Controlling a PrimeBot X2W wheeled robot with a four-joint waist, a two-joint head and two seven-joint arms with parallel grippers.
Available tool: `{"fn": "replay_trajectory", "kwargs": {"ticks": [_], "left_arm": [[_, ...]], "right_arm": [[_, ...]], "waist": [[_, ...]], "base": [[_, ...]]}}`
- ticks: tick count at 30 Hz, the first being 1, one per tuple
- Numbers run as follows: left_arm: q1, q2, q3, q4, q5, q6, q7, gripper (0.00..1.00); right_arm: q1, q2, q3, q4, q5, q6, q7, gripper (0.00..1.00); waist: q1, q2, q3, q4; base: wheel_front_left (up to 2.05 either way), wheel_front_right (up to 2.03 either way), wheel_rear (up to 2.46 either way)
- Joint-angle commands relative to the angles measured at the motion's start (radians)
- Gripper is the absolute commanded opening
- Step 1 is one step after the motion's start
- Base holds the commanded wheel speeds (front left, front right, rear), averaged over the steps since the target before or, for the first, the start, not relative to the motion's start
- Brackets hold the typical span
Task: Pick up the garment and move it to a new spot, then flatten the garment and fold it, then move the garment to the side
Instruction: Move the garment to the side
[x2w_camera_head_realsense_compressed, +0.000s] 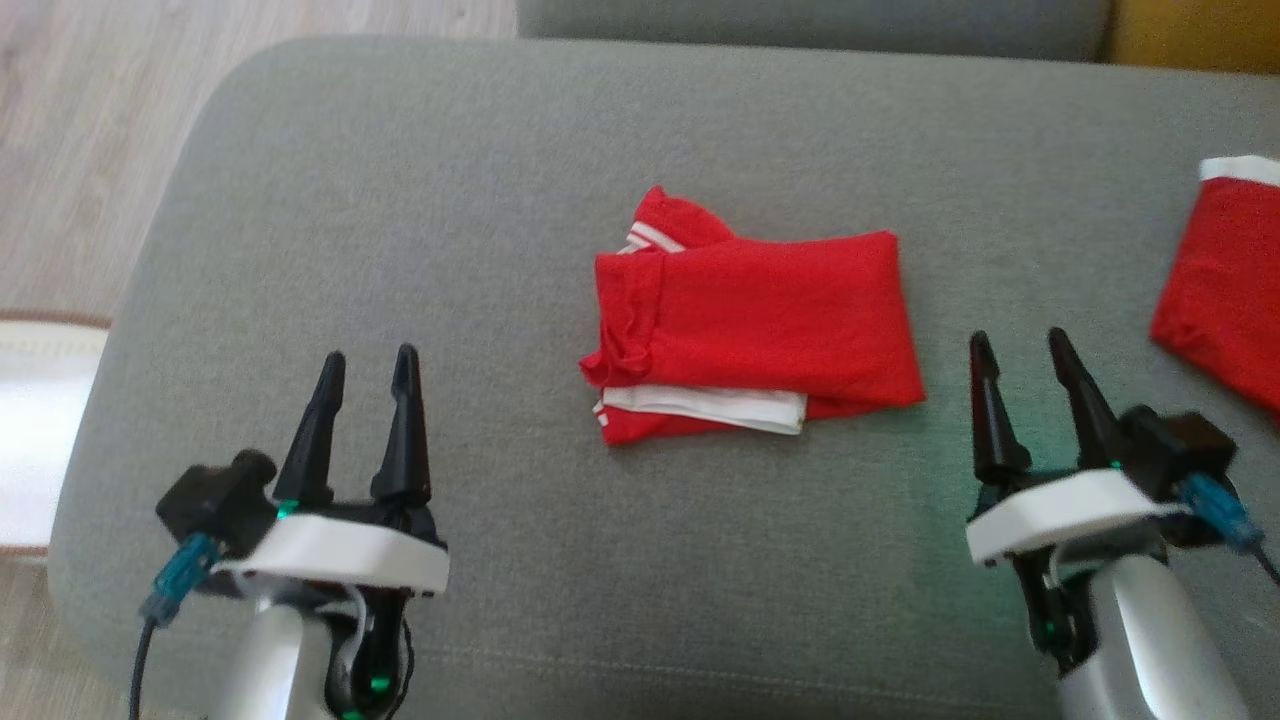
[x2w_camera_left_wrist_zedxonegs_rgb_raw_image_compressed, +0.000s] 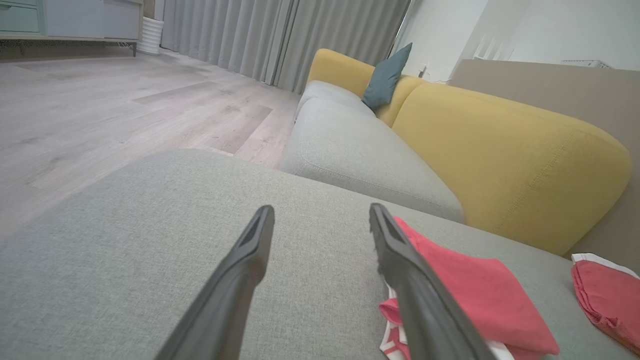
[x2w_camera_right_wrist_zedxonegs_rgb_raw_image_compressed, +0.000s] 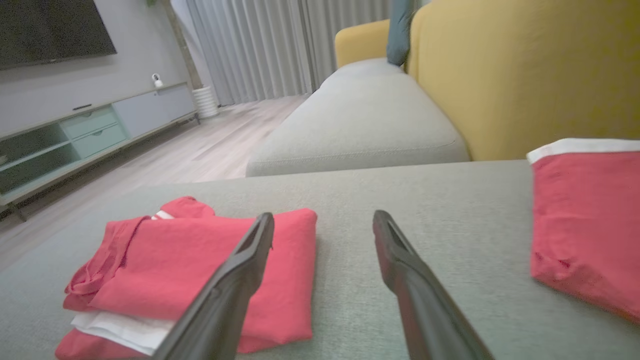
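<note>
The garment is red with white trim and lies folded into a rough rectangle in the middle of the grey cushion. A white band shows along its near edge. It also appears low and right in the left wrist view as the garment and low and left in the right wrist view as the garment. My left gripper hovers open over bare cushion to the garment's left. My right gripper stands open just right of the garment, touching nothing.
A second red piece with a white edge lies at the cushion's right edge. A yellow sofa back and a further grey seat lie beyond. Wooden floor drops off at the left.
</note>
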Motion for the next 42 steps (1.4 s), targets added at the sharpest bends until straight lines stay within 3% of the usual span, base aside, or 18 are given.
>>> {"fn": "replay_trajectory", "kwargs": {"ticks": [1,8,20,21,27,33,38,42], "left_arm": [[-0.065,0.013,0.017,-0.036,-0.007,0.001,-0.005,1.00],[-0.111,0.013,-0.018,-0.028,-0.022,-0.004,-0.005,1.00],[-0.135,0.013,-0.023,-0.012,-0.029,-0.007,-0.005,1.00],[-0.135,0.013,-0.022,-0.011,-0.029,-0.007,-0.005,1.00],[-0.132,0.013,-0.010,-0.005,-0.020,-0.010,-0.005,1.00],[-0.134,0.013,-0.011,-0.023,-0.014,-0.013,-0.005,1.00],[-0.157,0.013,-0.020,-0.053,0.001,-0.018,-0.005,1.00],[-0.190,0.013,-0.018,-0.076,0.018,-0.029,-0.005,1.00]], "right_arm": [[-0.079,-0.002,0.038,-0.004,0.015,0.003,0.018,1.00],[-0.181,-0.002,0.021,0.144,0.036,0.003,0.060,1.00],[-0.312,-0.002,0.033,0.401,0.091,0.003,0.063,1.00],[-0.321,-0.002,0.044,0.417,0.094,0.003,0.063,0.00],[-0.365,-0.002,0.080,0.453,-0.028,0.003,0.006,0.00],[-0.411,-0.031,0.078,0.385,-0.189,0.003,-0.032,0.00],[-0.448,-0.118,0.112,0.278,-0.247,0.003,0.010,0.00],[-0.481,-0.234,0.128,0.204,-0.252,0.003,0.076,0.00]], "waist": [[-0.0001,0.0000,0.044,0.032],[-0.0001,0.0000,0.121,0.101],[-0.0001,0.0000,0.165,0.139],[-0.0001,0.0000,0.166,0.136],[-0.0001,0.0000,0.146,0.078],[-0.0001,0.0000,0.129,-0.022],[-0.0001,0.0000,0.158,-0.107],[-0.0001,0.0000,0.208,-0.172]], "base": [[0.00,0.00,0.00],[0.00,0.00,0.00],[0.00,0.00,0.00],[0.00,0.00,0.00],[0.00,0.00,0.00],[0.00,0.00,0.00],[0.00,0.00,0.00],[0.00,0.00,0.00]]}}
